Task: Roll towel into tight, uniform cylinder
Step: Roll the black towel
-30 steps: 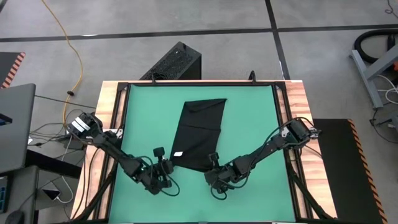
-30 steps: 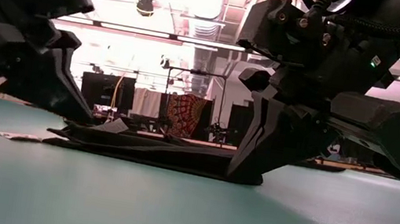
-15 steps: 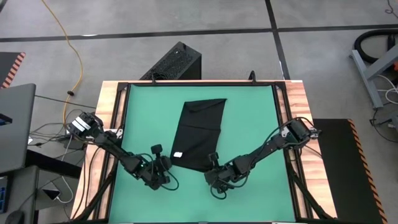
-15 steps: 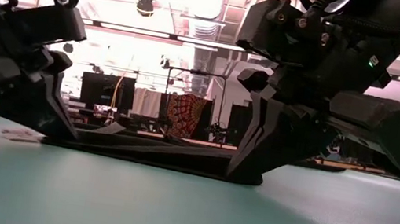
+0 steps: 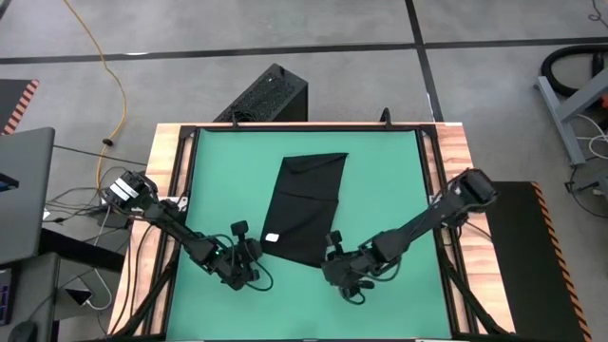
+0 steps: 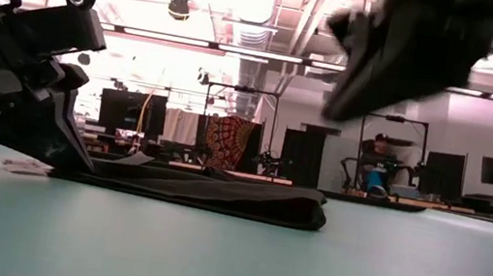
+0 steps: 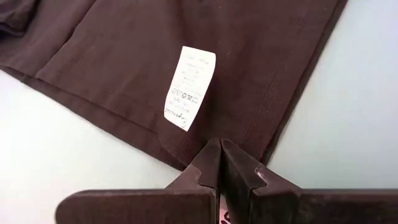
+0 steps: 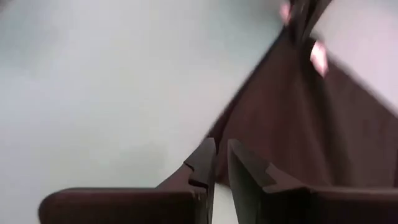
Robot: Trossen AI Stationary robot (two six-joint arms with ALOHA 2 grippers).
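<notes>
Green mat carries the towel; left end effector pinches its corner, right end effector slightly parted, empty.

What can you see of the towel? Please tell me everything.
The towel is plain black soft cloth, folded into a long flat strip lying on the green mat, not rolled yet. A small white tag sits near its near end. The left tool, shut, pinches that end's corner. The right tool is lifted off it.

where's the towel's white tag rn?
High view: the white tag sits on the towel near its near-left corner, on the green mat, just beyond the left gripper, which is shut at that edge.
</notes>
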